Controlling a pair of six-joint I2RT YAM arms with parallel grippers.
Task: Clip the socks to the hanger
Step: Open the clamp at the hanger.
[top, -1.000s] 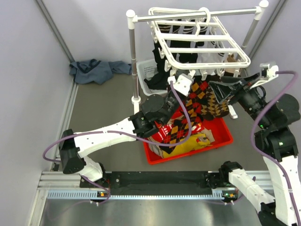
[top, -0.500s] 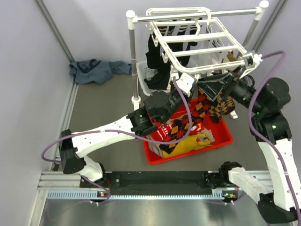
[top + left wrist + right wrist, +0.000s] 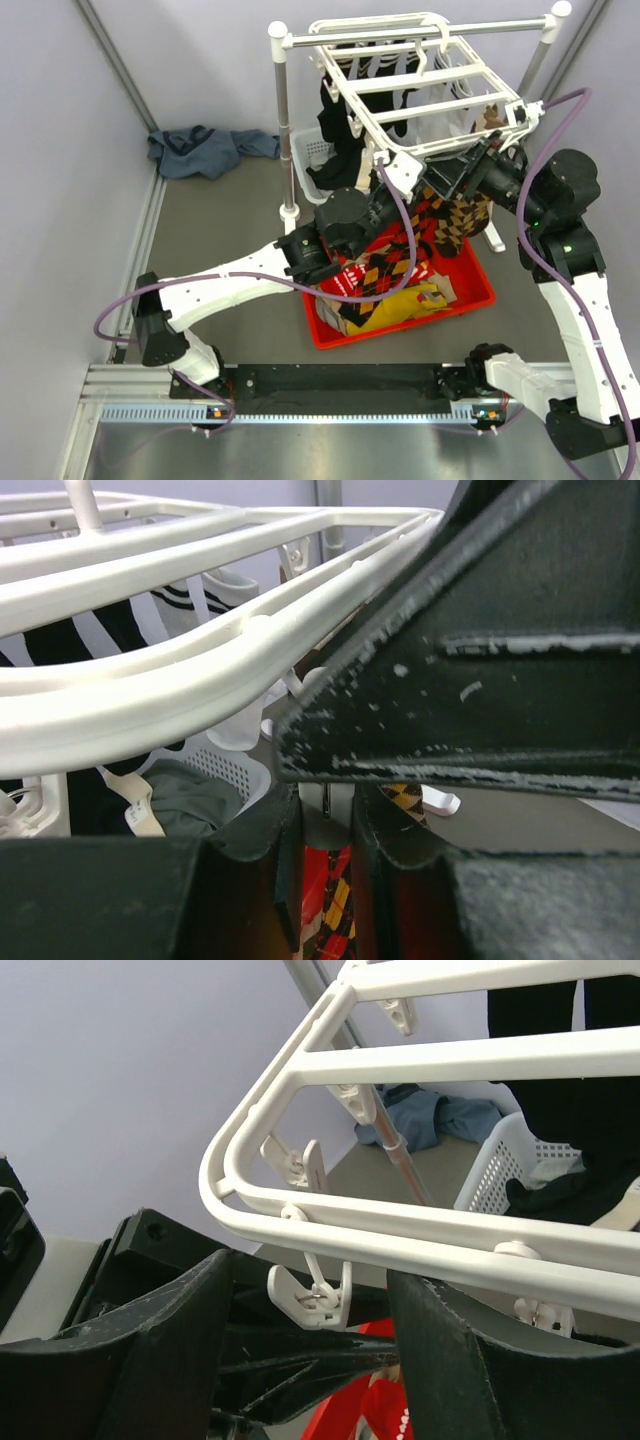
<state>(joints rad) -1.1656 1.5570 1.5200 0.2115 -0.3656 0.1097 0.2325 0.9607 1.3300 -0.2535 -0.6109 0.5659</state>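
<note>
**Setting.** A dark grey table (image 3: 220,230) is enclosed by pale lilac walls, with an aluminium rail (image 3: 300,410) along its near edge. A crumpled blue-grey cloth (image 3: 205,150) lies in the far left corner. A white basket (image 3: 312,170) stands at the foot of a rack of white posts and a metal rod (image 3: 283,120). The hanger (image 3: 430,95) hangs from that rod by its hook, tilted, with its near left corner lowest. A red bin (image 3: 482,296) below it holds a heap of argyle socks (image 3: 375,285).

**Grippers.** The left gripper (image 3: 412,195) sits just under the hanger's near corner. Its fingers (image 3: 250,880) are drawn close together, pinching a white part of the hanger. The right gripper (image 3: 455,180) reaches in from the right beneath the near bar. Its jaws are spread wide, with a dangling clip (image 3: 315,1295) between them, untouched.

**Change.** Over the last second the right arm has swung inward from the table's right side. The hanger's right end now rides higher, and the left gripper has shifted slightly to the right.
</note>
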